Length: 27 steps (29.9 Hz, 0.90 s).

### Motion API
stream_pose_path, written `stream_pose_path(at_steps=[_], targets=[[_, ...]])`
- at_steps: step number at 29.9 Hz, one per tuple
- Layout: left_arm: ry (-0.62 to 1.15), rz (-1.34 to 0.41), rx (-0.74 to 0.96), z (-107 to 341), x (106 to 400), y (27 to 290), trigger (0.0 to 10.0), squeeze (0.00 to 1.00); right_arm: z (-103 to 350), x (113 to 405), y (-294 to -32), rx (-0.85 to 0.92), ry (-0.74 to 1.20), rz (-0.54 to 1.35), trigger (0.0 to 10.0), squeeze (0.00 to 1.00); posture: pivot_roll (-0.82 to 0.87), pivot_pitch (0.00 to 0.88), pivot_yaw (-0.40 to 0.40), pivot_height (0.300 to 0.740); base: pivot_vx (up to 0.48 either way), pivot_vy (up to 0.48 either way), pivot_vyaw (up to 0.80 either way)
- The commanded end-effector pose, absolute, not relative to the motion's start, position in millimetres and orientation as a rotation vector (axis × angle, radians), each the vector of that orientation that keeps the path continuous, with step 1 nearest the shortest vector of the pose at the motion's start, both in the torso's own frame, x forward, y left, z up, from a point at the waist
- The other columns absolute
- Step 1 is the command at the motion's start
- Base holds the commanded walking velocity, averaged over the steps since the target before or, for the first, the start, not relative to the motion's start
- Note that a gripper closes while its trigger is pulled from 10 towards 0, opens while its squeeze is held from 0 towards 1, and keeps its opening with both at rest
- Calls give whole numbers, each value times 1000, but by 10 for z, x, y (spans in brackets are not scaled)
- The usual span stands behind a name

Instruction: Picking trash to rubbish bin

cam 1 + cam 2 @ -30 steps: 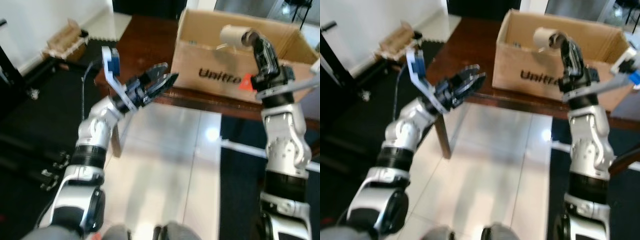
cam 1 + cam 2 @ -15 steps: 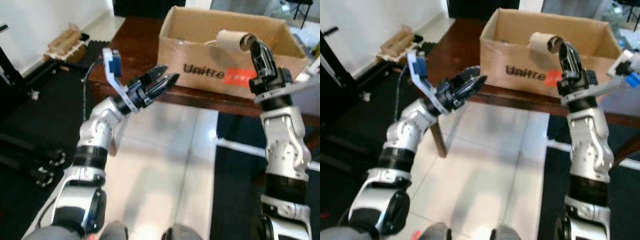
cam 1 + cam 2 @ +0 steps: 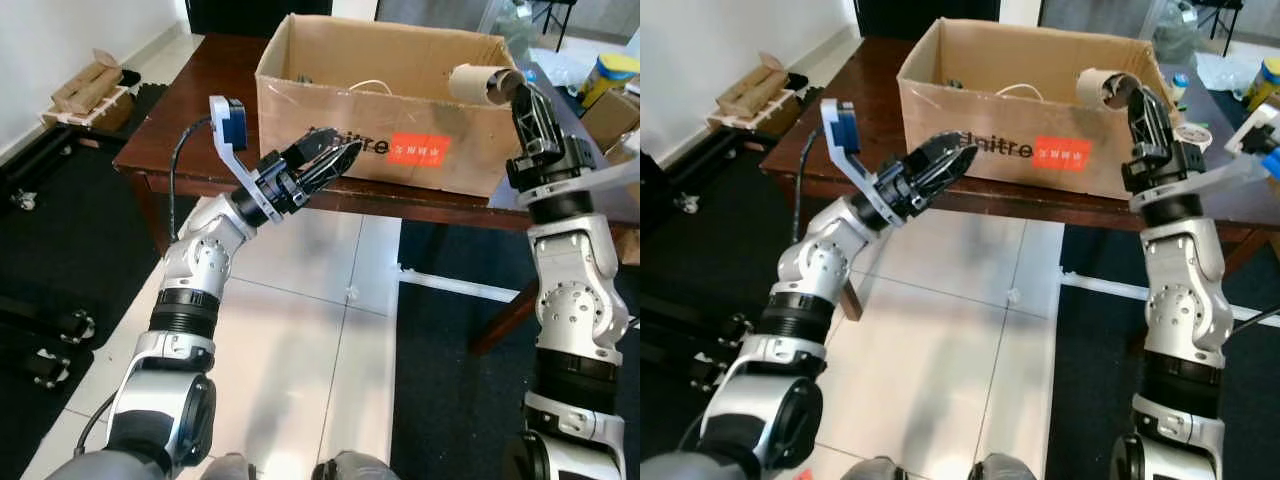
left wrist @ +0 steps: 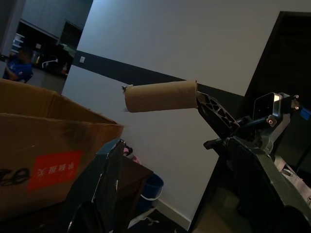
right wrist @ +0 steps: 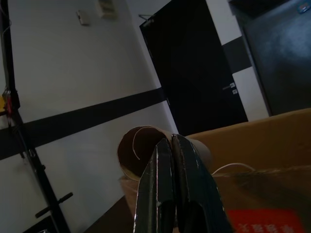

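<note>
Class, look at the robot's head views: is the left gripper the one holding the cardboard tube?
No. The right gripper holds the cardboard tube above the cardboard box, while the left gripper carries nothing.

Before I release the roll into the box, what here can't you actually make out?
- Contents of the cardboard box: its front wall hides the floor in both eye views; just a white cord and a small dark item show.
- Whether the cardboard tube in the right gripper is past the box rim: depth unclear.
- Box lettering: the left gripper covers its start.
- Yellow container: label too small.
- Left wrist view: foreground too dark.
</note>
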<state>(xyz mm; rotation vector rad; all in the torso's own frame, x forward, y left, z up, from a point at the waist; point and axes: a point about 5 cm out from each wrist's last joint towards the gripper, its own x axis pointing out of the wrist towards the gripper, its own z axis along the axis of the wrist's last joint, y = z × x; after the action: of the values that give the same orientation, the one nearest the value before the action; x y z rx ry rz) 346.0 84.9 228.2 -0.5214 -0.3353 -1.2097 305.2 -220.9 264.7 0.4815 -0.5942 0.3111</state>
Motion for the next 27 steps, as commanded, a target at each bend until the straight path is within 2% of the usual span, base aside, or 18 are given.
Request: stream_pose_path(at_steps=[1,9,15,27], targets=[[-321,-1192,-520,2238,3468,856,10000,0,2644,3036,-2187,473,-590,316,10000,0,89,70,-53,740,0,0,0],[-331,-1209,-518,2234,3449,860,10000,0,2651,3033,-2167,476,-596,326,10000,0,88,73,-51,740,0,0,0],[-364,-1222,-505,2294,3442,902,10000,0,2835,2896,-2228,617,-740,401,10000,0,88,73,-51,740,292,0,0],[-392,-1242,-488,2367,3430,890,10000,0,2801,2908,-2196,585,-714,413,10000,0,90,62,-49,740,329,0,0]])
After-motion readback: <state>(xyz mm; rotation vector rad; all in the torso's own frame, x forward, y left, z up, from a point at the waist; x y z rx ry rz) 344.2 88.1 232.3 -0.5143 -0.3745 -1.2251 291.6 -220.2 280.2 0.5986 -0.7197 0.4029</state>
